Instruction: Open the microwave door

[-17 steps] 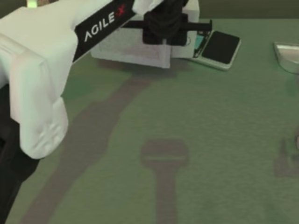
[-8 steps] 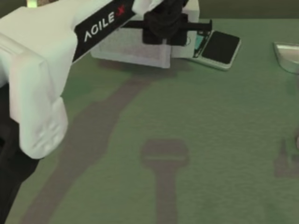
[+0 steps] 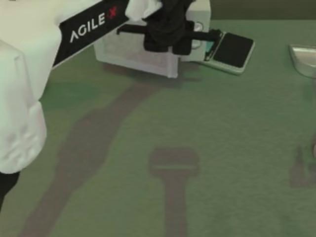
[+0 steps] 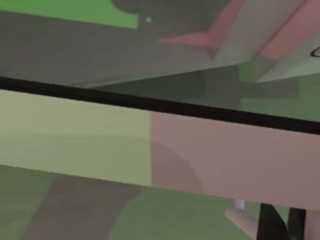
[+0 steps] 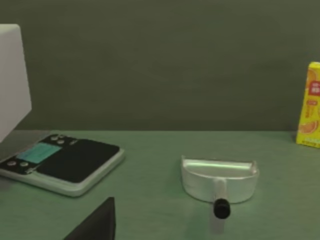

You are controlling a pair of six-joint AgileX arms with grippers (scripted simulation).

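The white microwave [image 3: 201, 11] stands at the table's far edge, a round knob [image 3: 198, 27] showing beside my left gripper. Its door [image 3: 138, 53], white with a grey mesh window, stands a little ajar, the free edge out toward the table's middle. My left gripper [image 3: 172, 42] is at that free edge, shut on the door's handle. In the left wrist view the door's edge [image 4: 150, 150] fills the frame, with the pale handle [image 4: 242, 216] running to the dark fingers [image 4: 272, 225]. My right arm is parked off the top view's right; only one dark fingertip [image 5: 102, 222] shows, nothing near it.
A flat black-and-white scale [image 3: 231, 49] lies right of the microwave, touching its corner. A silver scoop [image 3: 303, 59] with a black-tipped handle lies at the far right. A yellow juice carton [image 5: 310, 105] stands beyond it in the right wrist view.
My left arm has swung leftward and the gripper has shifted left with it. The door's free edge has come out slightly from the microwave.
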